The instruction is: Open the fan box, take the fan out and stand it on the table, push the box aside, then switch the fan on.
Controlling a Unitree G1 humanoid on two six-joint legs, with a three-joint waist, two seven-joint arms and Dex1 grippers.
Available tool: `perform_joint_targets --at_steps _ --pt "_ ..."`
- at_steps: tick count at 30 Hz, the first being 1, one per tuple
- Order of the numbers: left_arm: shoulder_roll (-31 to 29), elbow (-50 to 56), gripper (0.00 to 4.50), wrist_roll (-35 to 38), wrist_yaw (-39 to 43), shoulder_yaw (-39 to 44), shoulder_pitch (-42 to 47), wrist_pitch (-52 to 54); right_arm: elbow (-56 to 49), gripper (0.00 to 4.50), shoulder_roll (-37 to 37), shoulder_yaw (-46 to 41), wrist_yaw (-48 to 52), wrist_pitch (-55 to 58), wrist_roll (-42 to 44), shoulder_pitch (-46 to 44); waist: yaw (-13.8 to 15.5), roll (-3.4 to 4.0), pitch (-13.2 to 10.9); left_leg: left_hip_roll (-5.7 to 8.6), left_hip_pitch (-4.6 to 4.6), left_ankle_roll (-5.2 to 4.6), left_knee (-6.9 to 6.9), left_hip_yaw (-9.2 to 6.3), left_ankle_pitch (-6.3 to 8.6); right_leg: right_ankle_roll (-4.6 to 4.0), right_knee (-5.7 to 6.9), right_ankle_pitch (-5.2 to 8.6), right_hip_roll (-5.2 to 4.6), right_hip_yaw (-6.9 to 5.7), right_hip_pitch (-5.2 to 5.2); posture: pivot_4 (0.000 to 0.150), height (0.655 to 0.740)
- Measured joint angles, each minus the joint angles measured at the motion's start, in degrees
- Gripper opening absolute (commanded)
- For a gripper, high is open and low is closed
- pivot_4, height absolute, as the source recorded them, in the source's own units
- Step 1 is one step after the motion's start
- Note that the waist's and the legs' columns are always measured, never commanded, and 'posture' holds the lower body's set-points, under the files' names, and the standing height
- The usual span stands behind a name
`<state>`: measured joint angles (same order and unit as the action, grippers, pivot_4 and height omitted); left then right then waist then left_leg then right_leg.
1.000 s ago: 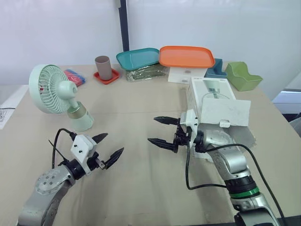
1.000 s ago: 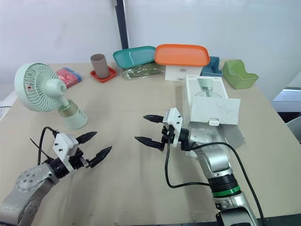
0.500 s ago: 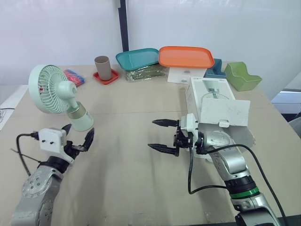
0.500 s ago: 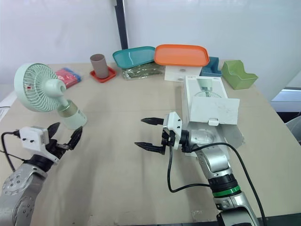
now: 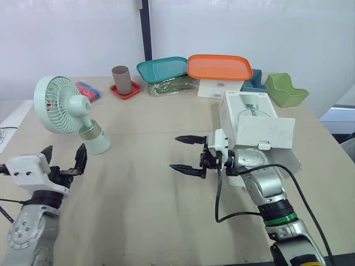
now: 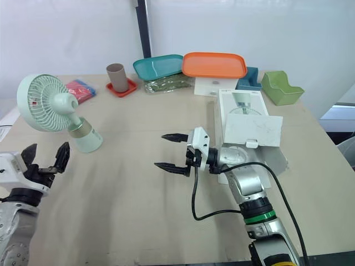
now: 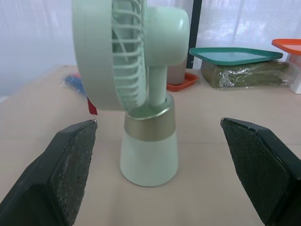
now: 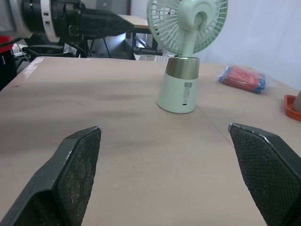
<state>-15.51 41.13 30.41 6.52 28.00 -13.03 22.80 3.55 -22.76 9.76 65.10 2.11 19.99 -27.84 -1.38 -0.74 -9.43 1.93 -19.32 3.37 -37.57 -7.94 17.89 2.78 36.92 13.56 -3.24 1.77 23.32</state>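
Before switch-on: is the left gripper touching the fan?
Apart. Left wrist view shows table between the fan and both fingers of the open left gripper.

Mint-green fan (image 5: 62,105) with gold band, white box (image 5: 250,119)

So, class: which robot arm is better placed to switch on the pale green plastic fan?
Left: the left gripper, open, faces the fan nearby; the right gripper hovers farther off, beside the white cardboard box.

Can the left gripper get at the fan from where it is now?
Probably yes. The left gripper is open and faces the fan, whose base sits framed between its fingers in the wrist view, with bare table between.
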Motion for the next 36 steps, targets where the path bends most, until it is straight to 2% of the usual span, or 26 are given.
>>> perform_joint_targets --at_steps 8,14,28,36 --pt "-2.9 -0.24 4.5 7.76 -2.86 5.44 3.67 4.43 1.28 4.43 0.81 0.07 0.97 -1.1 0.03 -0.08 -0.01 0.0 0.0 0.0 0.0 0.03 0.0 -0.01 -0.02 0.0 0.01 0.0 0.0 0.0 0.0 0.15 0.74" --pt "-8.28 -3.66 4.5 11.16 -2.96 6.14 7.06 7.67 1.12 4.43 0.99 0.06 0.77 0.22 0.34 -0.08 0.0 0.0 0.0 0.01 0.0 0.11 0.0 -0.02 -0.06 -0.01 0.01 -0.01 0.01 0.0 0.0 0.15 0.74" --pt "-16.01 -12.41 4.5 12.86 -1.53 6.81 13.02 12.76 -0.19 4.43 0.15 0.07 0.61 0.39 -0.12 1.88 -0.02 -0.01 0.0 0.01 0.0 0.15 0.02 -0.04 -0.07 -0.01 0.01 -0.01 0.0 0.0 0.02 0.15 0.74" --pt "-19.63 -18.16 4.5 12.47 1.49 4.27 18.9 16.08 -1.1 4.43 -0.1 0.08 -0.28 0.17 -0.64 2.2 -0.12 -0.03 -0.01 0.0 -0.01 0.36 0.05 -0.03 -0.18 -0.01 0.02 -0.01 0.01 0.0 0.06 0.15 0.74"
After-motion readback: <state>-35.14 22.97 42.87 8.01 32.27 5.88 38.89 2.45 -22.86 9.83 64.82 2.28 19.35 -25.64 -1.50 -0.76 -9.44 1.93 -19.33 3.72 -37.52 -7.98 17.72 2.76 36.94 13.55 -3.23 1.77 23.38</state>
